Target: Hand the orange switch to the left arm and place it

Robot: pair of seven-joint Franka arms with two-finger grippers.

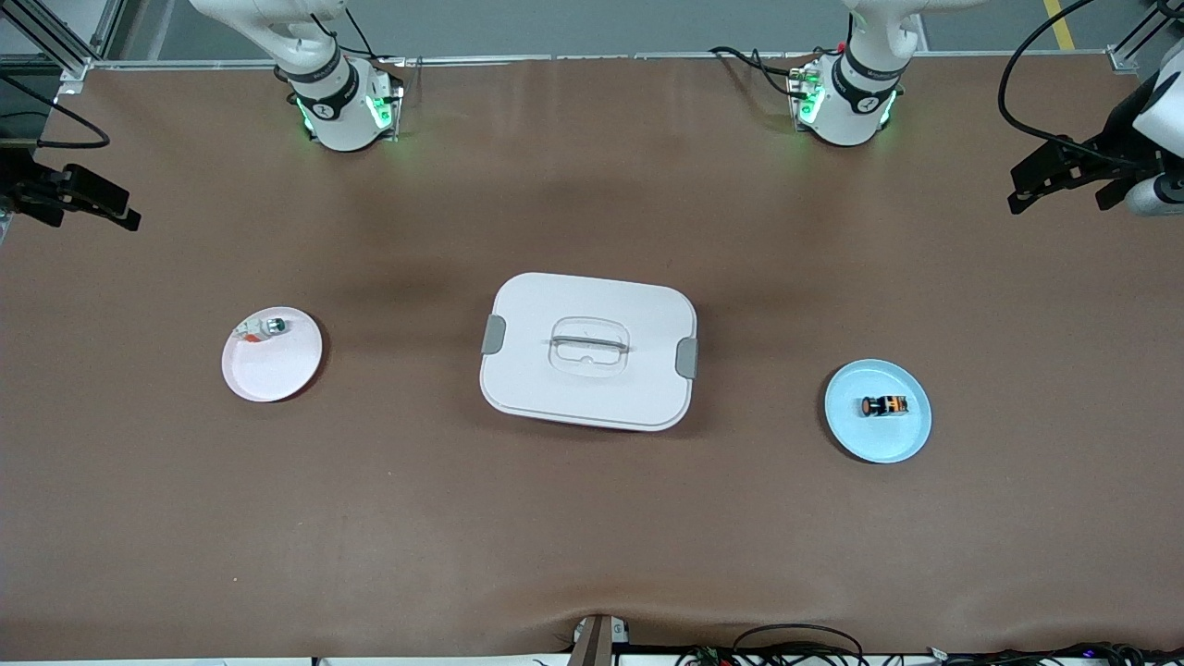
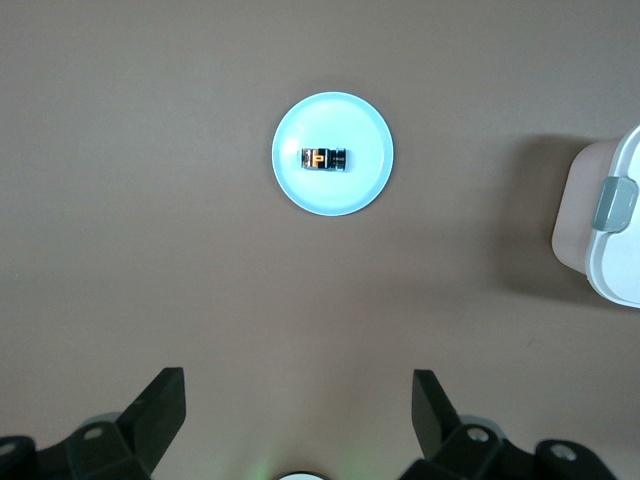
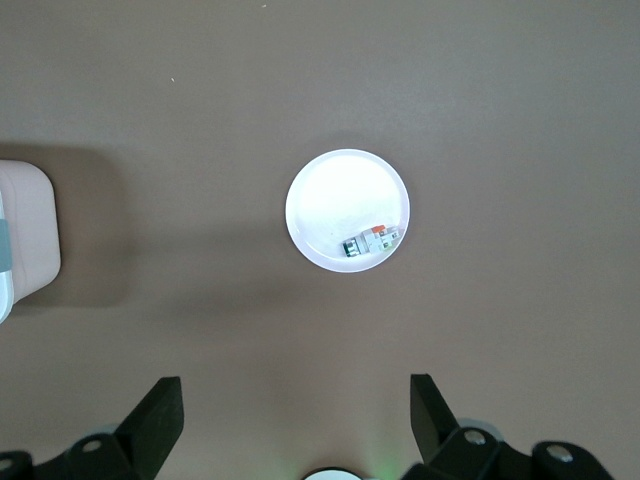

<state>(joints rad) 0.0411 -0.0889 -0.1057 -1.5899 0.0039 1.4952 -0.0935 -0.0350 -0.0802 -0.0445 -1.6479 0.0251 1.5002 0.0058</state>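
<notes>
Jaws: both grippers' wide open, empty | orange switch [image 1: 883, 405] on pink plate [image 1: 911, 442] | box [image 1: 588, 350] mid-table

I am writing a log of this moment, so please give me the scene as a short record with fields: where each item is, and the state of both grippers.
small black-and-orange cylinder: lying on its side on the light-blue plate, toward the left arm's end of the table
orange switch: at the rim of the pink plate, toward the right arm's end
box: lid on, between the two plates
left gripper: open, high above the table, holding nothing
right gripper: open, high above the table, holding nothing
progress: switch not yet picked up
</notes>
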